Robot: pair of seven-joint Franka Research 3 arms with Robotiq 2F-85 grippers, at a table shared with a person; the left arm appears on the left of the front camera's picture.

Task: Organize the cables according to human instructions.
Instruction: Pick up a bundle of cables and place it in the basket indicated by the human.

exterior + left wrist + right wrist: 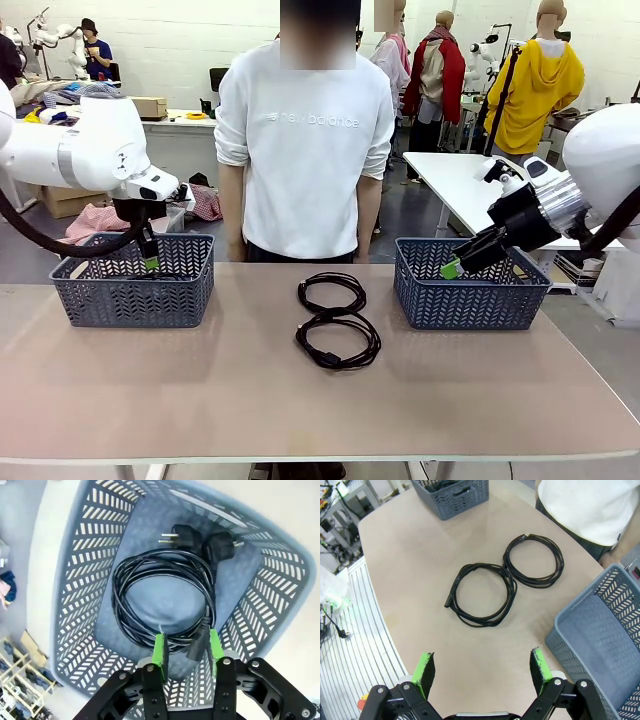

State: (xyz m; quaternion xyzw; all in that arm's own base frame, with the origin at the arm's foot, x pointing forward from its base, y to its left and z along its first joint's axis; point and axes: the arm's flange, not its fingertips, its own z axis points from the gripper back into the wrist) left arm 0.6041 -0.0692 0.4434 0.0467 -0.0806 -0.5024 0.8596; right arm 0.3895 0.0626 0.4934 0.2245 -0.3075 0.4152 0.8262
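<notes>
Pretty busy workshop room in the back, with white walls and a white table off behind. Up front is a plain beige worktop, and a person in a white sweatshirt stands at its far edge. Two grey slatted baskets sit toward the far edge, the left basket near the left corner and the right basket near the right one. Two coiled cables lie mid-worktop between them, the far coil touching the near coil.

A third coil lies flat on the floor of the left basket, both plugs at one end. The left gripper hangs right over it with its fingers partly apart. One connector end sits in the gap between them, but the pads aren't pinching it.

The right gripper hovers at the right basket's inner rim, spread wide with nothing in it. From the front, the left basket's wall hides its coil only partly. The wrist camera cuts off part of the right basket, so I can't tell what's in there.
</notes>
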